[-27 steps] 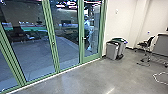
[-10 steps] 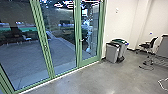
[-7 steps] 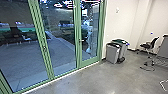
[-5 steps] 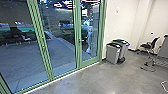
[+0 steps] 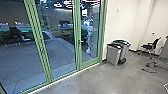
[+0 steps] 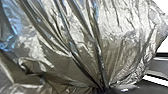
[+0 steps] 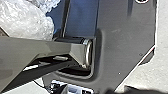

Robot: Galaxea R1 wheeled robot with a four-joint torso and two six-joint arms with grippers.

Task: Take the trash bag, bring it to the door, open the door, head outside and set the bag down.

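The shiny trash bag (image 6: 120, 37) looks big and crinkly in the left wrist view, its folds bunched together. I can't tell how the left jaws or right jaws are, or what they hold. The green glass door (image 5: 87, 64) is closed, near gray bins (image 5: 113, 55).

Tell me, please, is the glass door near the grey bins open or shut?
Shut: in the head view, the glass door stands in line with the green-framed panels beside it, and no gap shows at its bottom edge.
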